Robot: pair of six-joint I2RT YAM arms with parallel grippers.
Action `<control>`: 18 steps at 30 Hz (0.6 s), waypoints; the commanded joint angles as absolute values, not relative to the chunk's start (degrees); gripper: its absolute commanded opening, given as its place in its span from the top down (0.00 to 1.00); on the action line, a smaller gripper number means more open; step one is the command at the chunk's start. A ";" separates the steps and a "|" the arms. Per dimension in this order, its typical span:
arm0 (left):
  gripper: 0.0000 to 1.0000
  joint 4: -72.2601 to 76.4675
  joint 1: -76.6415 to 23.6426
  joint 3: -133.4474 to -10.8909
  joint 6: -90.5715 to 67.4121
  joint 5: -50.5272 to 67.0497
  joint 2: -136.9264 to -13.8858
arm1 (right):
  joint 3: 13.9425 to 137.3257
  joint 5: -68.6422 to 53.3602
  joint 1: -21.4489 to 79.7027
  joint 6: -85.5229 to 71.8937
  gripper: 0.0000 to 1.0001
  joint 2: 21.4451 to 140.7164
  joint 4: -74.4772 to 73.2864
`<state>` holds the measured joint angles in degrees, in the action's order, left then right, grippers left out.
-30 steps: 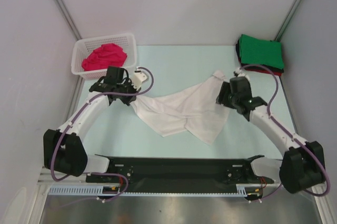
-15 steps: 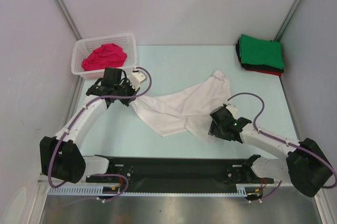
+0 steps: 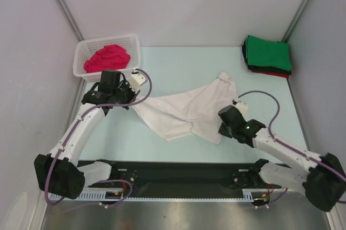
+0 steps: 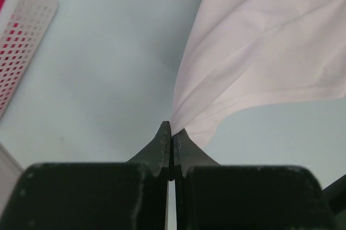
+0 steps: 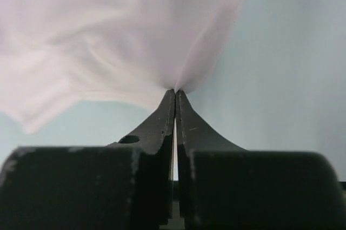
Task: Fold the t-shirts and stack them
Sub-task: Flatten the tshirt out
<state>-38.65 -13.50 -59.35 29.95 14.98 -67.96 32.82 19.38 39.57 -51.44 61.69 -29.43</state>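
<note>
A white t-shirt [image 3: 186, 112] lies crumpled and stretched across the middle of the pale table. My left gripper [image 3: 133, 104] is shut on its left corner, and the cloth [image 4: 259, 51] fans out from the pinched tips [image 4: 171, 128]. My right gripper [image 3: 220, 132] is shut on the shirt's lower right corner, the fabric [image 5: 119, 35] bunching at the tips [image 5: 175, 92]. A green t-shirt [image 3: 268, 53] lies folded on top of a stack with dark and red ones under it [image 3: 270, 72] at the back right. A magenta-red t-shirt [image 3: 107, 58] sits crumpled in the basket.
The white lattice basket [image 3: 106, 42] stands at the back left, close behind my left arm; its wall shows at the left edge of the left wrist view [image 4: 21, 51]. Grey walls enclose the table on three sides. A black rail [image 3: 178, 173] runs along the near edge.
My right arm swung from the shirt's upper right down to its lower right corner and shut on it. My left gripper drifted slightly left, still holding its corner.
</note>
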 commanded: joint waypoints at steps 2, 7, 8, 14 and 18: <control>1.00 -42.61 -13.80 -65.82 30.93 11.61 -61.36 | 49.00 29.96 39.29 -47.21 1.00 47.83 -41.19; 1.00 -48.42 -13.80 -71.01 32.08 9.41 -56.26 | 63.17 35.15 39.38 -42.02 1.00 37.10 -47.54; 1.00 -49.91 -13.80 -72.76 32.08 8.71 -54.51 | 65.54 35.16 39.38 -40.01 1.00 36.31 -47.98; 1.00 -56.24 -13.80 -83.99 32.52 4.75 -48.70 | 79.97 32.17 39.29 -34.72 1.00 35.16 -47.29; 1.00 -60.02 -13.80 -90.43 33.48 2.29 -45.88 | 86.91 29.45 38.50 -32.35 1.00 35.24 -45.88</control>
